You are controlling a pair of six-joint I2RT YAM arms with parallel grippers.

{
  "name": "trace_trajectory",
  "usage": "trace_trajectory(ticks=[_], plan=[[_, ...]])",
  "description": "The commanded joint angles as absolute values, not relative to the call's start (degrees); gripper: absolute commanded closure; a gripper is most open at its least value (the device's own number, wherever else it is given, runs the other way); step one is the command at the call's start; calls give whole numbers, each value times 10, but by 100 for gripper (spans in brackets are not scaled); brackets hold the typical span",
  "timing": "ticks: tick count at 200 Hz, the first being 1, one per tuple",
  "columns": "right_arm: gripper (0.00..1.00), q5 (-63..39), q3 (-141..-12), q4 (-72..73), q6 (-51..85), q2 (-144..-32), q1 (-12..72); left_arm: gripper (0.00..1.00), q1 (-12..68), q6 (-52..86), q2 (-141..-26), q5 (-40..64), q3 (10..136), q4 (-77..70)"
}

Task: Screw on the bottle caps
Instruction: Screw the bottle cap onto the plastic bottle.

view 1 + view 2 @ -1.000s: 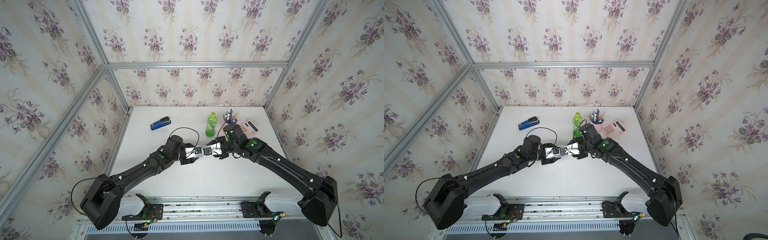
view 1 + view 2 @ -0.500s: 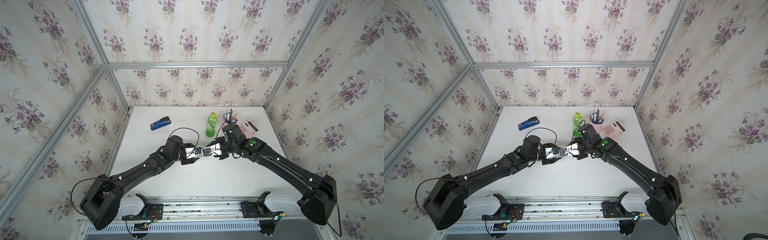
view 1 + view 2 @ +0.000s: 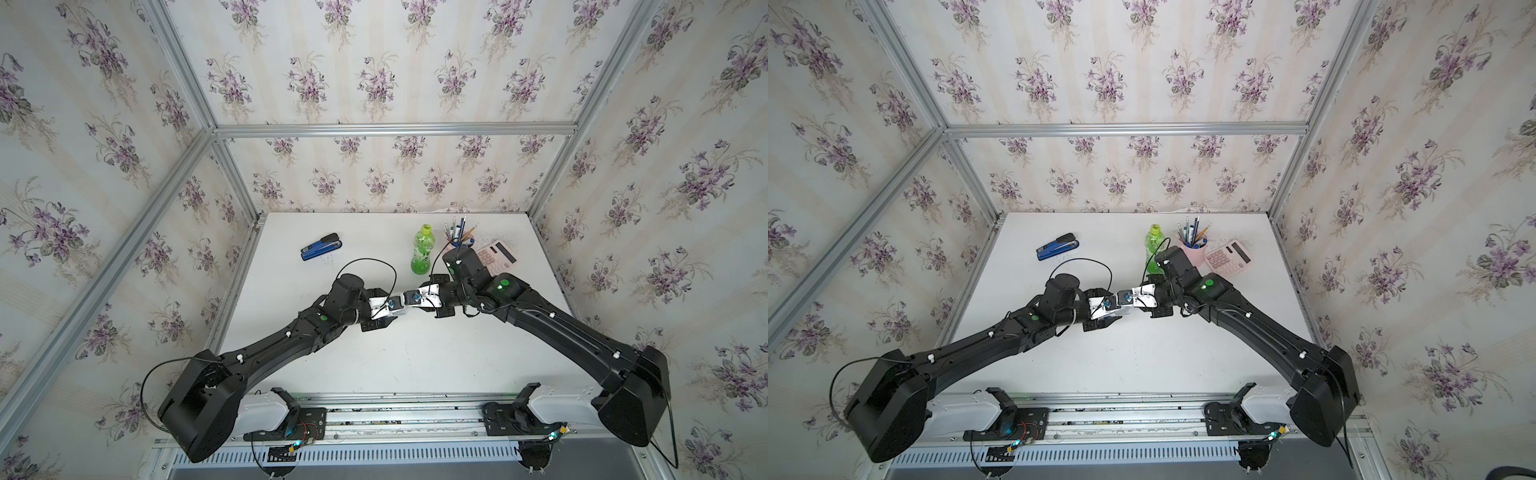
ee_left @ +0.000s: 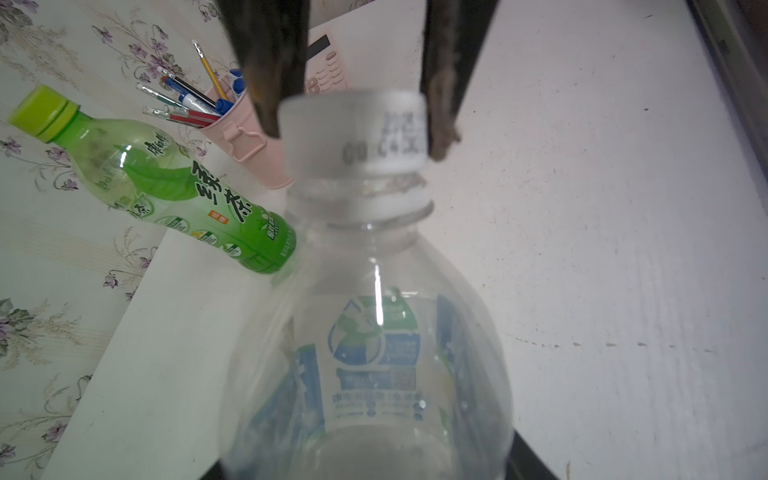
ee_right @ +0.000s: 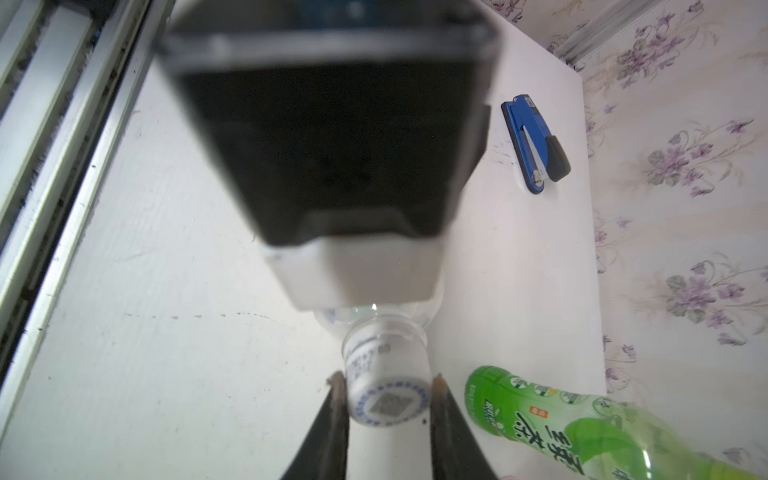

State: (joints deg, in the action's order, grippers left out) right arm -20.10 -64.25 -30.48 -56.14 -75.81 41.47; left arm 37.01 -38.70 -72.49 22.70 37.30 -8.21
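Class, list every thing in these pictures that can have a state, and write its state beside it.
clear bottle: held in the left tool, white cap on its neck
white cap: pinched by the right tool; tightness cannot be told
left tool: shut on the clear bottle
right tool: shut on the white cap
green bottle: upright, yellow-green cap on
stapler: closed, lying flat
pen cup: upright, holding pens
calculator: face up

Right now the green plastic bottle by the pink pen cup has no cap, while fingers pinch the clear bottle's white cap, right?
No: the translucent green plastic bottle wears its yellow-green screw cap, as the left wrist view shows. It stands by the pink pen cup, and right fingers pinch the clear plastic bottle's white cap.
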Motion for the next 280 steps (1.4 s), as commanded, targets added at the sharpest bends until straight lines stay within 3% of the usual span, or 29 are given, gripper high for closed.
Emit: trace_trajectory(ticks=[1,52,72,111,136,156,180,194,207,226,252,280], plan=[[74,-244,-654,-271,-380,-771,417,41,381,-386,-713,145,344,-207],[79,-240,-609,-130,37,-771,385,42,429,-433,-717,27,301,-351],[69,-211,-567,-56,205,-747,375,42,449,-463,-738,-17,290,-415],[73,-349,-468,110,540,-737,316,42,498,-571,-817,-99,289,-541],[73,-381,-449,144,646,-756,317,42,515,-636,-889,-148,291,-646],[70,-390,-444,129,671,-758,271,42,514,-657,-926,-164,287,-705],[61,-384,-459,92,573,-746,260,42,498,-618,-910,-147,286,-647],[42,-367,-484,36,437,-740,259,42,477,-570,-879,-119,287,-578],[34,-318,-514,-44,279,-734,261,42,456,-533,-846,-83,291,-506],[32,-274,-530,-92,78,-708,262,42,416,-484,-788,4,304,-379],[35,-293,-535,-126,-180,-665,282,41,321,-407,-750,239,354,-190],[33,-305,-565,-205,-413,-658,286,41,287,-403,-755,336,393,-96]])
